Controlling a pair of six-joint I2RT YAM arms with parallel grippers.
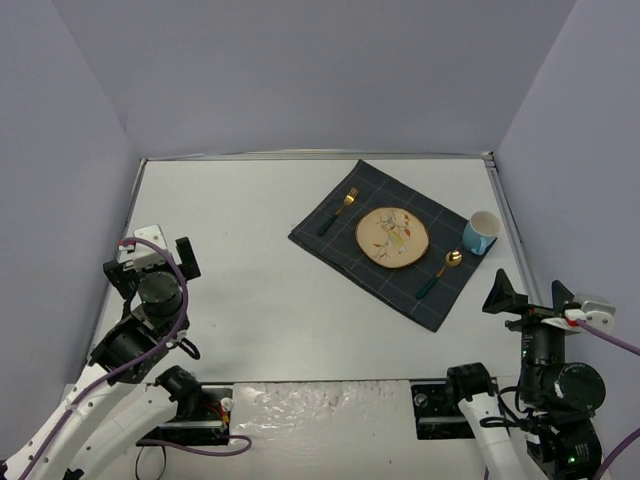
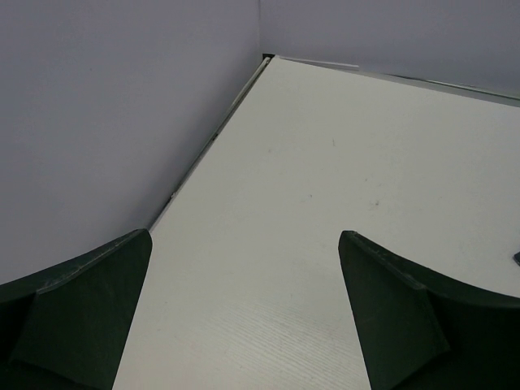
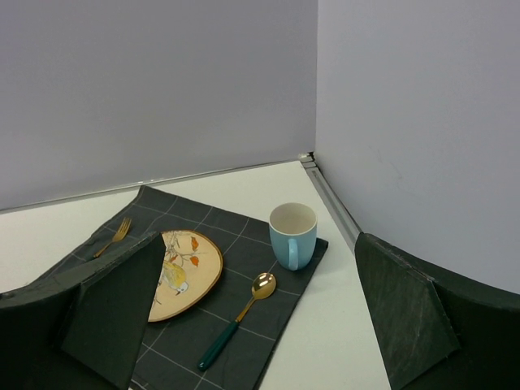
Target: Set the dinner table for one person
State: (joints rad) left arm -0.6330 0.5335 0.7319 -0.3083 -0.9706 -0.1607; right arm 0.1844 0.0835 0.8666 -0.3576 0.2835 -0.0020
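- Dinner table [image 1: 280, 300]: smooth white rectangle, thin metal rim, spanning the whole floor of the view.
- Dark checked cloth [image 1: 400, 282], far right: round plate [image 1: 392, 237], blue mug [image 1: 482, 232].
- Left gripper [image 2: 244, 244], right gripper [image 1: 528, 296]: fingers spread, empty.

1 dinner table [image 1: 280, 300], 1 dark grey checked cloth [image 1: 400, 285], 1 round plate [image 1: 392, 236] w/ bird print, 1 light-blue mug [image 1: 481, 232]. Cutlery = 2 pcs: 1 gold fork [image 1: 339, 210], 1 gold spoon [image 1: 440, 272], both w/ dark green handles. Grippers: 2, i.e. 1 left gripper [image 2: 245, 237] + 1 right gripper [image 3: 260, 240], 2 fingers ea.
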